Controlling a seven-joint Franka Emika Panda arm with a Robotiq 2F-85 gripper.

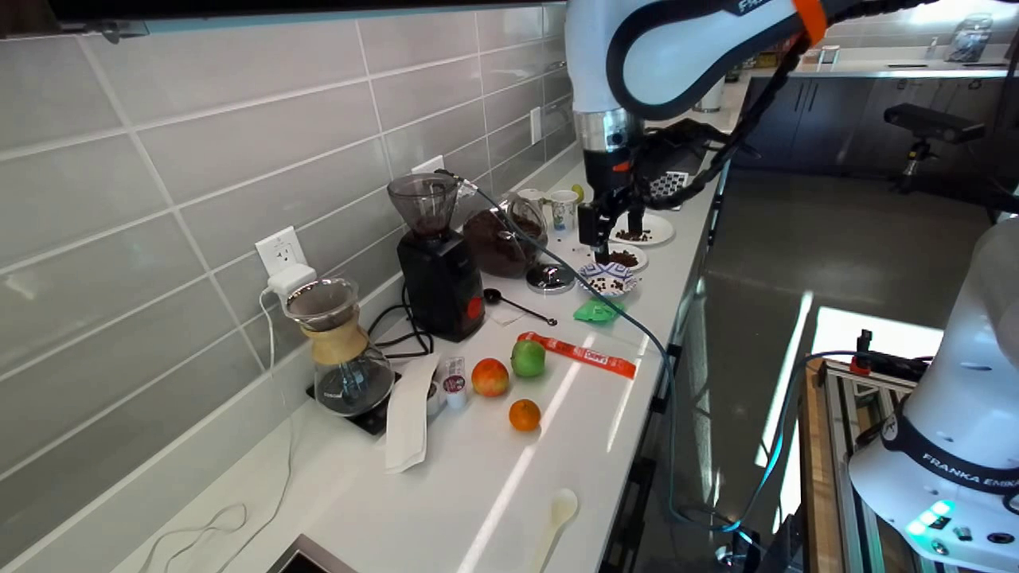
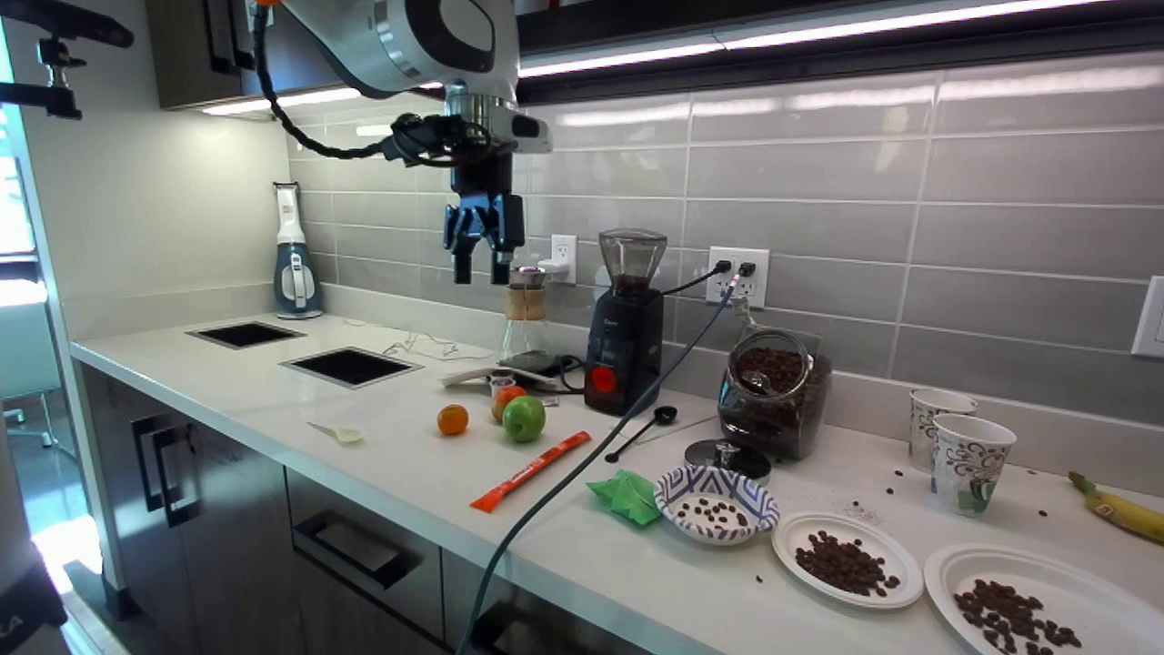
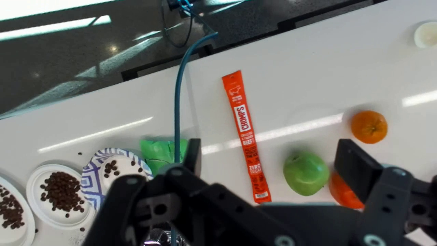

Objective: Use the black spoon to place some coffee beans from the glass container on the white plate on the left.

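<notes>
Black spoon (image 2: 644, 431) flat on the counter (image 2: 391, 437), gripper (image 2: 482, 264) above with fingers (image 3: 358, 171) parted and holding nothing.

The larger white plate (image 2: 1091, 591) is cut off at four o'clock in an exterior view and at eight in the wrist view, where the gripper's own body blocks much of the lower part. In an exterior view a finger partly hides the smaller white plate (image 1: 642, 256). The spoon's tail end is small and rounded. In an exterior view the scoop (image 2: 667, 415) points to two o'clock and the slim, straight handle (image 2: 627, 443) to eight. It is all black with a small round scoop, and there lies at eight o'clock from the glass container (image 2: 812, 359), dark with coffee beans (image 2: 773, 423).
</notes>
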